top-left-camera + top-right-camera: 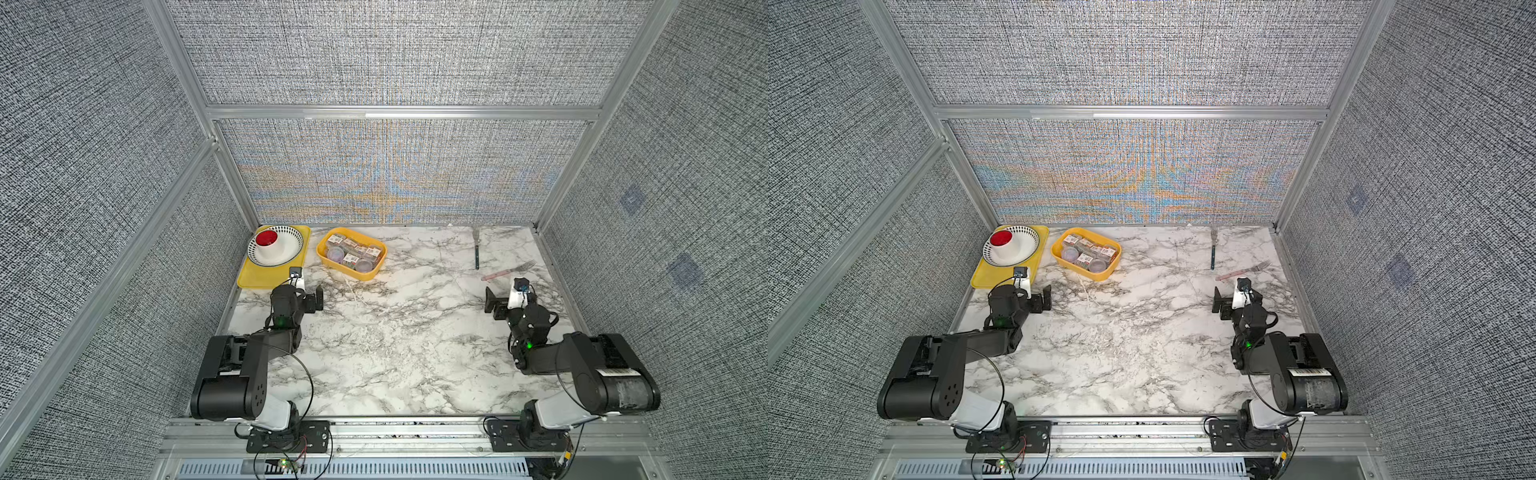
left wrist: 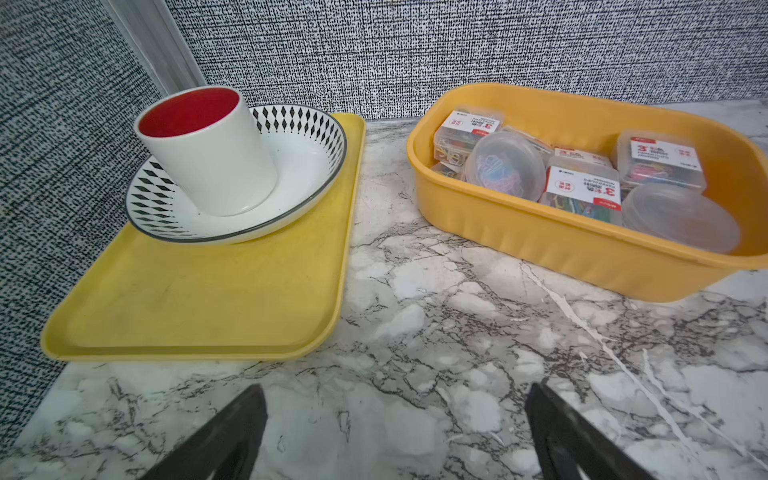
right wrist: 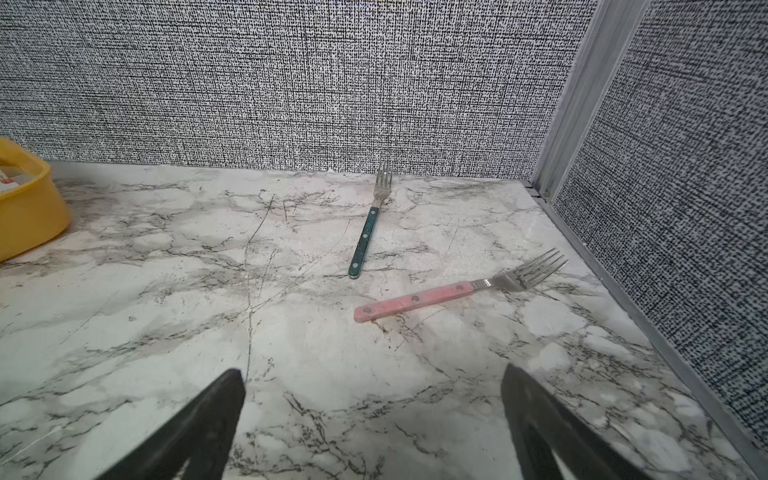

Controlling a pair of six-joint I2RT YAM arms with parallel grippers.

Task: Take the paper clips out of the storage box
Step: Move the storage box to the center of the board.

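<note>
- Sitting near the front of the bench (image 1: 415, 353), the left arm (image 1: 286, 307) and the right arm (image 1: 532, 320) both have their jaws spread wide and empty. Each wrist view shows only bare marble between the dark tips.
- Between the arms the bench is open, with plenty of room to swing and to set things down.
- Further out on the right lie a pink fork (image 3: 415, 303) and a green fork (image 3: 363, 245), well apart from the box.
- Ahead of the left jaws is a flat yellow tray (image 2: 208, 299) with a patterned bowl (image 2: 307, 166) and a white cup (image 2: 216, 166). It sits just beside the box, with a strip of marble between them.
- The storage box (image 2: 582, 257) stands skewed, left of centre and towards the back.
- All the paper clips (image 2: 582, 187) are inside it: labelled rectangular packs and two round tubs (image 2: 505, 170), piled loosely against each other.
- The packs look light, stiff and smooth, so probably slippery.
- The best hold is likely across a rectangular pack's narrow sides, or across a tub's full width, taking the topmost first.
- The box walls hem the packs in, so a straight descent from above seems safest. The box itself may slide or tip if a wall is nudged.
- The back wall (image 1: 395, 187) is close behind, so the free room lies on the near side.
</note>
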